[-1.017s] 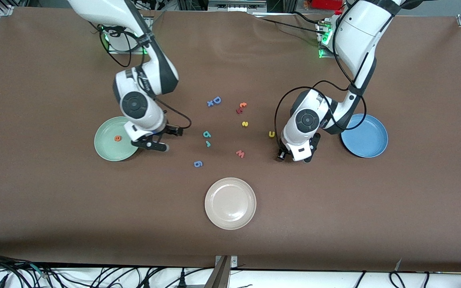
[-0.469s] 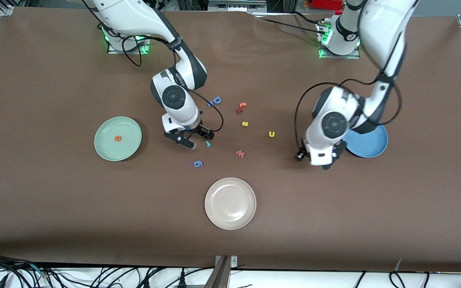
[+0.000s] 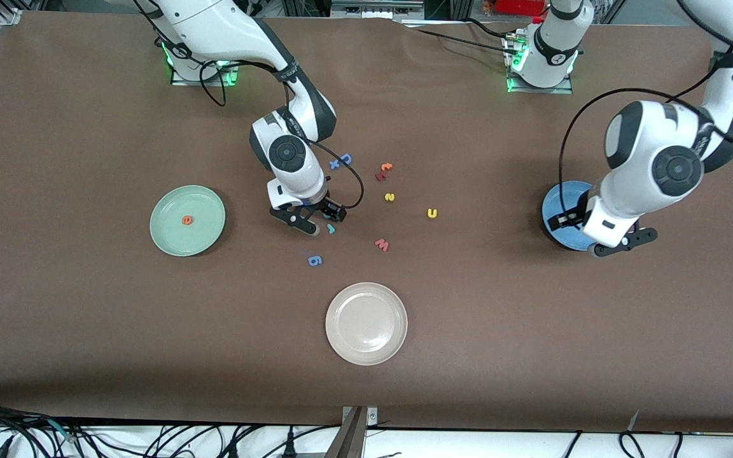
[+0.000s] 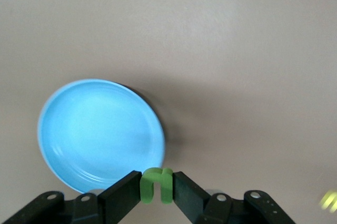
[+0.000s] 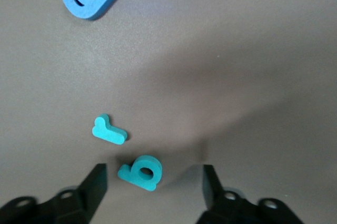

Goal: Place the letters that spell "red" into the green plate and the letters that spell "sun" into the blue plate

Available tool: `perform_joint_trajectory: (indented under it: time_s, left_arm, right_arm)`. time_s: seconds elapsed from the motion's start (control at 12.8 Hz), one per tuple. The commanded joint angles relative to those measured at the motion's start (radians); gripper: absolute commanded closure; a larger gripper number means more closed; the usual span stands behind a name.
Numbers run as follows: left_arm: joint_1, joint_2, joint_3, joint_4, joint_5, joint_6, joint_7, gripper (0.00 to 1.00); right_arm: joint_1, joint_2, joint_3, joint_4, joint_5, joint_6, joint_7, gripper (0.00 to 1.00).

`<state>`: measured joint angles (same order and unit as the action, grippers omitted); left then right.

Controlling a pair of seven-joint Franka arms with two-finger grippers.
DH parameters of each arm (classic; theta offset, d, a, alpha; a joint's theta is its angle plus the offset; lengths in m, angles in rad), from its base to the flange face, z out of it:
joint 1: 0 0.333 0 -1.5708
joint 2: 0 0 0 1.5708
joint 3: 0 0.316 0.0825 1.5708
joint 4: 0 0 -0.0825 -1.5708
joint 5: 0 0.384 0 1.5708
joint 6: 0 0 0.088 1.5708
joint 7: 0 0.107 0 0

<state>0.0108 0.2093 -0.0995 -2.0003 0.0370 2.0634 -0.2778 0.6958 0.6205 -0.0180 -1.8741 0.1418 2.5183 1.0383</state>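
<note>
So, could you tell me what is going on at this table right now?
Two arms are sorting foam letters. The left claw holds the green n over the edge of the blue plate. The right claw is open around the teal d, beside the teal r. The orange e lies in the green plate; the yellow s and yellow u wait on the table.
</note>
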Motion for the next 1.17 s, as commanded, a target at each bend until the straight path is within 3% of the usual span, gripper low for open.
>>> perform_joint_trajectory:
  time_s: [0.0,0.23,0.47,0.55,0.78,0.86,0.94,1.02,1.1]
  left_arm:
    - [0.050,-0.056,-0.009,-0.099,0.014,0.047,0.288,1.00]
    - [0.086,-0.039,0.035,-0.245,0.020,0.289,0.471,1.00]
    - [0.110,0.008,0.055,-0.267,0.020,0.385,0.571,1.00]
    - [0.116,0.025,0.057,-0.265,0.020,0.406,0.574,1.00]
    - [0.118,0.047,0.057,-0.265,0.020,0.426,0.574,1.00]
    - [0.117,0.045,0.057,-0.265,0.020,0.426,0.572,0.94]
    - [0.115,0.047,0.057,-0.264,0.020,0.426,0.569,0.70]
    - [0.110,0.045,0.057,-0.261,0.020,0.426,0.566,0.35]
    - [0.107,0.045,0.057,-0.259,0.020,0.425,0.571,0.08]
  right_arm:
    - [0.013,0.031,-0.002,0.021,0.013,0.031,0.014,0.31]
    - [0.021,0.033,-0.002,0.021,0.012,0.033,0.013,0.53]
    - [0.021,0.033,-0.004,0.021,0.010,0.030,0.009,0.82]
    - [0.019,0.031,-0.004,0.021,0.008,0.028,0.002,0.88]
    - [0.010,-0.011,-0.017,0.026,-0.005,-0.050,-0.042,0.88]
    - [0.010,-0.033,-0.046,0.033,-0.005,-0.105,-0.088,0.88]
    - [0.010,-0.056,-0.081,0.033,-0.005,-0.163,-0.162,0.88]
    - [0.010,-0.086,-0.124,0.032,-0.005,-0.232,-0.249,0.88]
    - [0.010,-0.108,-0.176,0.032,-0.005,-0.310,-0.338,0.88]
